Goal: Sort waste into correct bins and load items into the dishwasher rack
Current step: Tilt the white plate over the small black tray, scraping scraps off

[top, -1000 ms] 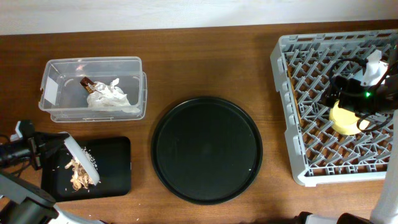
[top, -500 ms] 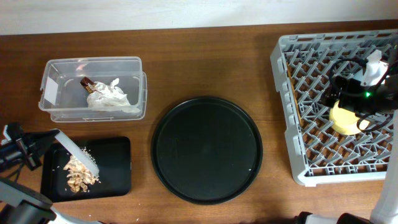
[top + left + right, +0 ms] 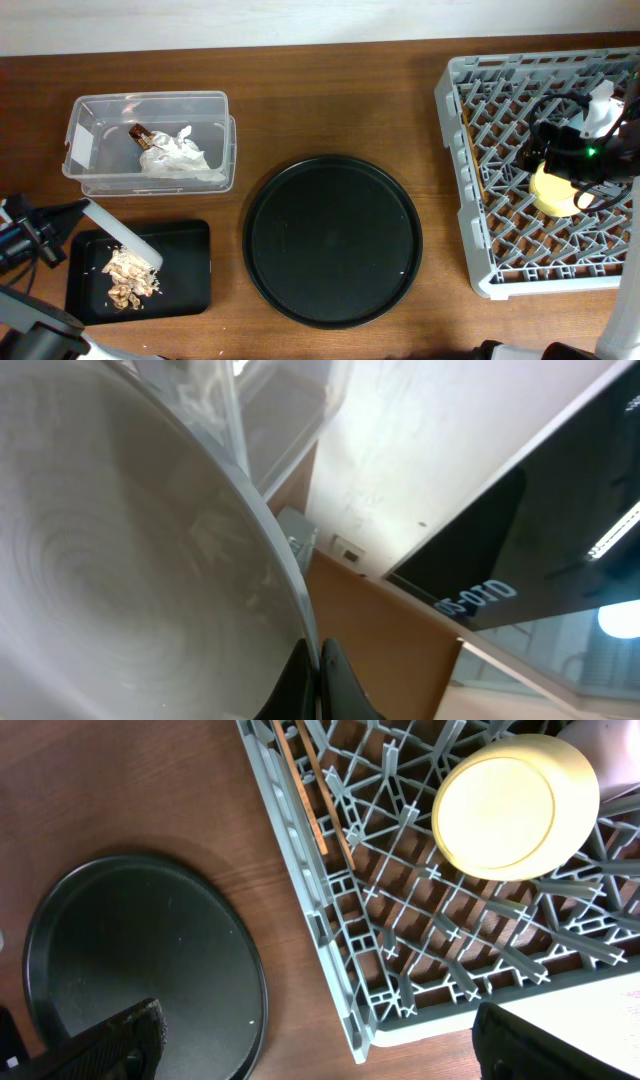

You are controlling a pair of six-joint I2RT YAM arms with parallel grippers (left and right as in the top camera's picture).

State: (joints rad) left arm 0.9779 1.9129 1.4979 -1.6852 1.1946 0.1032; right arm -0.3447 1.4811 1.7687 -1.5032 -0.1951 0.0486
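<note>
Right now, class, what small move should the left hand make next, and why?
Probably lift the plate away from the black tray: the left hand grips it tilted there, the scraps already lie in the tray, and the rack waits across the table.

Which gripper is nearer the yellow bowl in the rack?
Right. The right gripper hovers open above the yellow bowl; the left gripper is across the table, gripping the plate.
</note>
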